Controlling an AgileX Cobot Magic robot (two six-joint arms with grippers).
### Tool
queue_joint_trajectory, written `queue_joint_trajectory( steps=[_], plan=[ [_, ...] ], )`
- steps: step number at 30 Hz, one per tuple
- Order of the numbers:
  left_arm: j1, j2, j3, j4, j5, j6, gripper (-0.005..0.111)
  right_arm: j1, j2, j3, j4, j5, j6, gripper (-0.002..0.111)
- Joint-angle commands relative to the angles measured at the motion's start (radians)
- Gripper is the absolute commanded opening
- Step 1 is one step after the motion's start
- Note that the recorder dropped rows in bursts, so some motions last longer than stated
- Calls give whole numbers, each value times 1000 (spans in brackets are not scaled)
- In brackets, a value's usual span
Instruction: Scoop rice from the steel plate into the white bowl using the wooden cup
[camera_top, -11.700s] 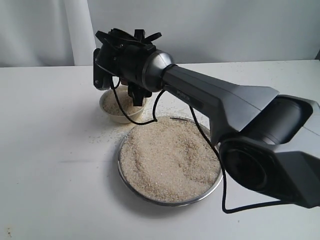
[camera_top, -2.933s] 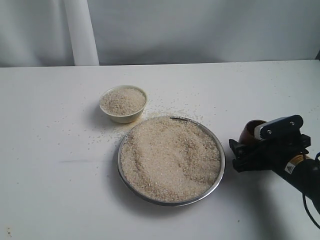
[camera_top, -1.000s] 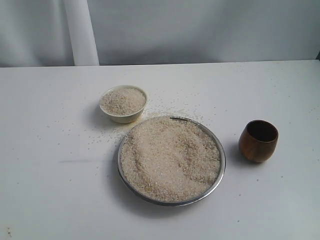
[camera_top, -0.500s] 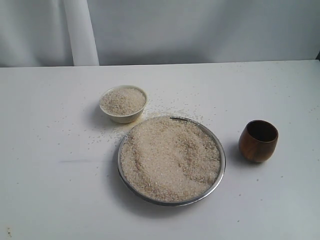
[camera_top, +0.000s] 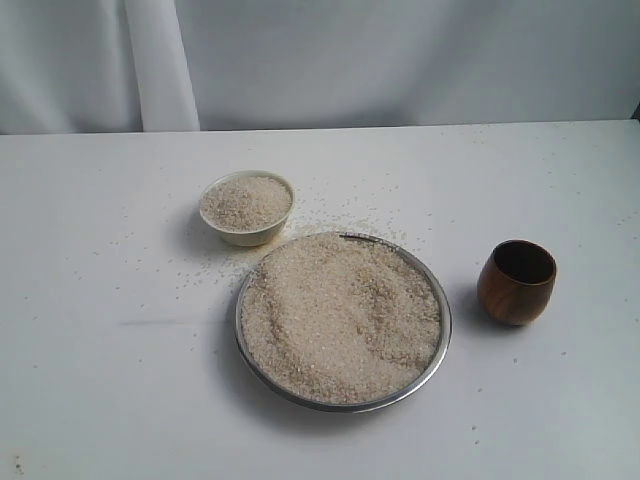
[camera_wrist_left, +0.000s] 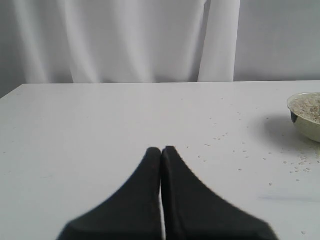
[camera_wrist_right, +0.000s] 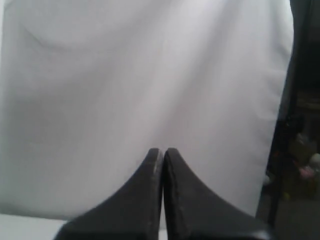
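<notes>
The steel plate (camera_top: 443, 330) lies in the middle of the table, heaped with rice (camera_top: 340, 315). Behind it to the left stands the white bowl (camera_top: 246, 236), filled with rice; its edge also shows in the left wrist view (camera_wrist_left: 306, 129). The wooden cup (camera_top: 516, 282) stands upright and empty on the table to the right of the plate, with nothing holding it. Neither arm appears in the exterior view. My left gripper (camera_wrist_left: 161, 149) is shut and empty over bare table, well away from the bowl. My right gripper (camera_wrist_right: 162, 150) is shut and empty, facing the white curtain.
Stray rice grains (camera_top: 340, 215) are scattered on the white table around the bowl and behind the plate. A white curtain (camera_top: 400, 60) hangs along the table's far edge. Dark clutter (camera_wrist_right: 300, 150) shows past the curtain in the right wrist view.
The right arm set the wooden cup down right of the plate, let go and withdrew out of the exterior view. Over the last second nothing on the table has moved.
</notes>
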Motion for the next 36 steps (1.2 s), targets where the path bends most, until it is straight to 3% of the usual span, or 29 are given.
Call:
queue_joint_trajectory(
  steps=[1,10,12,24,36],
  plan=[
    [-3,-3,2,0,-6,-4,0,-61,-87,70,5,112,-10,0],
    [-3,-3,2,0,-6,-4,0,-102,-290,370,108,113,-10,0],
    [-3,-3,2,0,-6,-4,0,-102,-325,370,92,228,-18,0],
    [-3,-3,2,0,-6,-4,0,-102,-325,370,93,414,-18,0],
    [-3,-3,2,0,-6,-4,0,-100,-325,370,93,411,-18,0]
  ],
)
